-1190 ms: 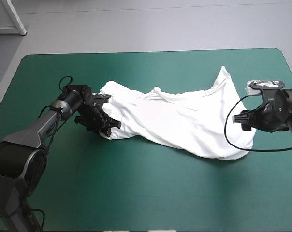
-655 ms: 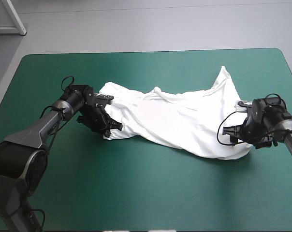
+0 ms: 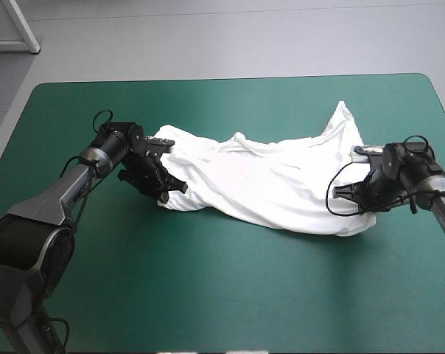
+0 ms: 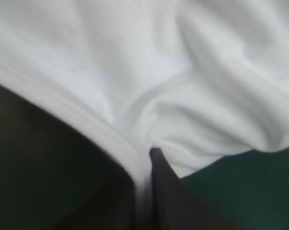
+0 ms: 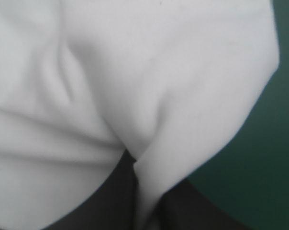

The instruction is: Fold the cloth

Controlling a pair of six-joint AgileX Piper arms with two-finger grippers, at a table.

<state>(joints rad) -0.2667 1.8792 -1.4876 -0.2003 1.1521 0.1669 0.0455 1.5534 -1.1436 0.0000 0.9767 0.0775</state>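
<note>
Across mid-frame, my left gripper [image 3: 169, 189] and right gripper [image 3: 346, 198] clamp the shirt [image 3: 267, 184] by its ends; thin pinches may slip if pulled apart.

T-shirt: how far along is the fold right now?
Done: left gripper and right gripper are shut on opposite ends of the T-shirt. In hand: that two-ended hold. Left: it lies rumpled on the teal-green cover, not spread flat, no fold made.

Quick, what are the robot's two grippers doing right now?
Left gripper: shut on the T-shirt.
Right gripper: shut on the T-shirt.
</note>
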